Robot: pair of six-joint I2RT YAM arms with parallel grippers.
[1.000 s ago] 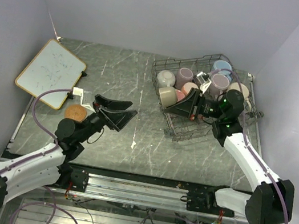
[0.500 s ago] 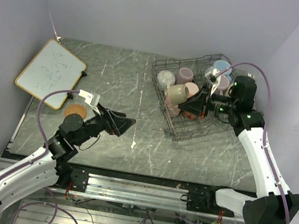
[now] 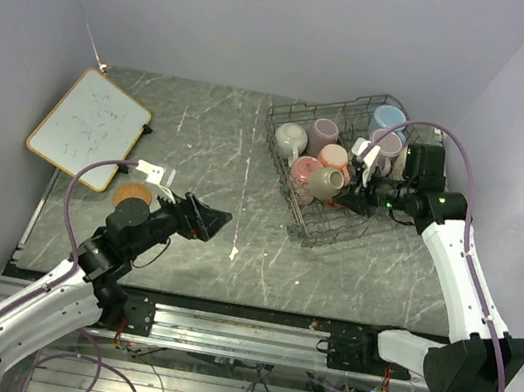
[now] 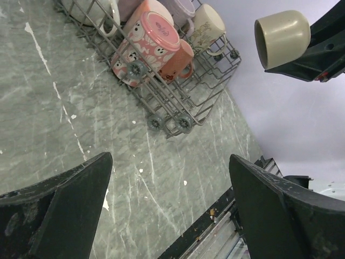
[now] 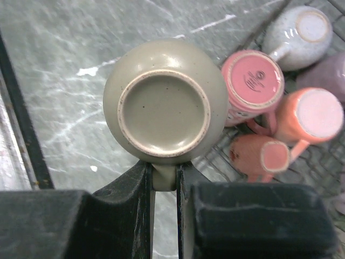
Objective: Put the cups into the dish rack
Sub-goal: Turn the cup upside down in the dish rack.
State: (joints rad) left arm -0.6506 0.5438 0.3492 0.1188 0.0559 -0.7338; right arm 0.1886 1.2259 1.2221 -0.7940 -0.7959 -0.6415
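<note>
The grey wire dish rack (image 3: pixel 319 105) stands at the back right and holds several cups: light blue (image 3: pixel 389 119), mauve (image 3: pixel 325 131), cream (image 3: pixel 289 138), peach (image 3: pixel 334 157) and pink floral (image 3: pixel 305 173). My right gripper (image 3: pixel 343 194) hovers over the rack's front part, shut on the handle of a small olive-brown cup (image 3: pixel 326 182). In the right wrist view that cup's base (image 5: pixel 164 105) faces the camera, its handle pinched in the right gripper (image 5: pixel 164 174). My left gripper (image 3: pixel 214 220) is wide open and holds nothing, well above the table's middle. The left wrist view shows the rack (image 4: pixel 178 116), the pink floral cup (image 4: pixel 153 35) and the olive-brown cup (image 4: pixel 281 38) held aloft.
A wood-framed whiteboard (image 3: pixel 89 125) lies at the far left, with a round cork coaster (image 3: pixel 132 197) just in front of it. Purple walls close in the back and both sides. The metal rail (image 3: pixel 238 329) runs along the table's near edge.
The right gripper has carried the olive-brown cup rightward and turned it over the rack. The left gripper has opened wider and drawn back toward its base.
</note>
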